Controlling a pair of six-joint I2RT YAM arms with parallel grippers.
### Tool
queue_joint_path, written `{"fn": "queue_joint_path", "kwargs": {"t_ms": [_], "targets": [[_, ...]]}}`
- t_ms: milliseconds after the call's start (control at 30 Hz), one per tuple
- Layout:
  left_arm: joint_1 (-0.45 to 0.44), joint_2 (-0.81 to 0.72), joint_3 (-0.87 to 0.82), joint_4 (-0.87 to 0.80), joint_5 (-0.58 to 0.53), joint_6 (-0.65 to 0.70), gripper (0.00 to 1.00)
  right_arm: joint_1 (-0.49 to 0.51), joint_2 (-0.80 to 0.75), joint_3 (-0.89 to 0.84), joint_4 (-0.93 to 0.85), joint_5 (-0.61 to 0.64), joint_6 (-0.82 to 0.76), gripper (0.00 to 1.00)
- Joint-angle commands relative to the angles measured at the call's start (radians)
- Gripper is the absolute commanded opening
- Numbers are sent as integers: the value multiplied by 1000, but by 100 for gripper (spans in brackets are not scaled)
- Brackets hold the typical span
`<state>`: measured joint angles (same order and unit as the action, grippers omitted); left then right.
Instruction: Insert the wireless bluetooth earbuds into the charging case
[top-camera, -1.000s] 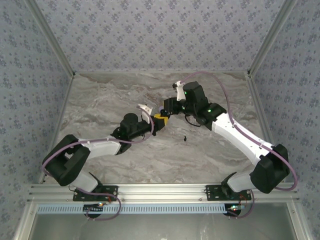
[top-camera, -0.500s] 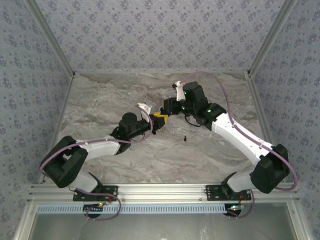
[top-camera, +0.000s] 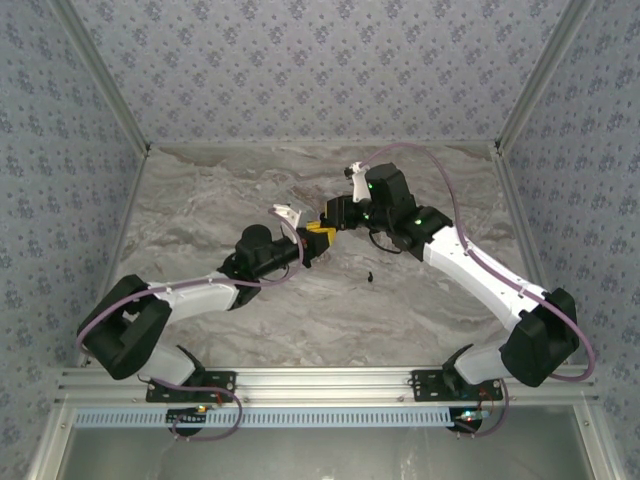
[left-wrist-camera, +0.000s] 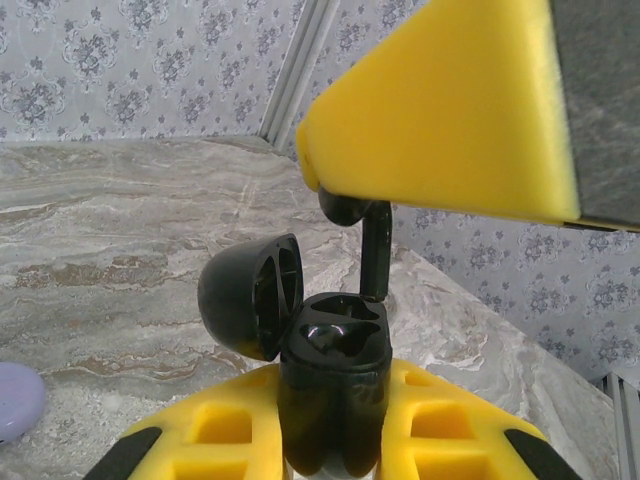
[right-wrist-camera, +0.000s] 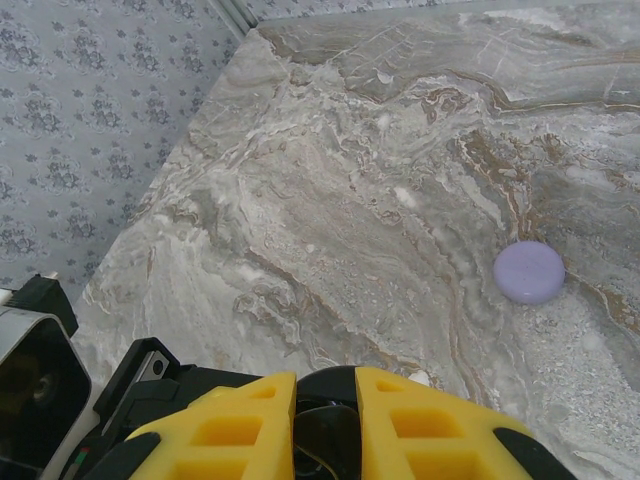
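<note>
My left gripper is shut on the black charging case, held upright with its lid flipped open to the left. Just above it, a yellow finger of my right gripper holds a black earbud. The earbud's stem points down, with its tip at the rim of the case's far socket. In the right wrist view my right gripper is shut on that earbud. From above, the two grippers meet over the middle of the table. A second small black earbud lies loose on the marble.
A pale lilac round puck lies on the marble table, also at the lower left edge of the left wrist view as the puck. Patterned walls and metal rails enclose the table.
The left gripper has raised the case slightly, closer under the right gripper. The right arm has stayed put.
</note>
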<state>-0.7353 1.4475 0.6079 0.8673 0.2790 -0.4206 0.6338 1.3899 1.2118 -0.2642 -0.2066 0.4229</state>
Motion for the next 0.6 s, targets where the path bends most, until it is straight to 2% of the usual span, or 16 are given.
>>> {"fn": "queue_joint_path", "kwargs": {"t_ms": [0, 567], "targets": [[-7, -30, 40, 27, -1, -7, 16, 8, -19, 8, 15, -5, 9, 22], [-6, -27, 68, -23, 0, -17, 16, 14, -13, 6, 17, -7, 11, 22]]}}
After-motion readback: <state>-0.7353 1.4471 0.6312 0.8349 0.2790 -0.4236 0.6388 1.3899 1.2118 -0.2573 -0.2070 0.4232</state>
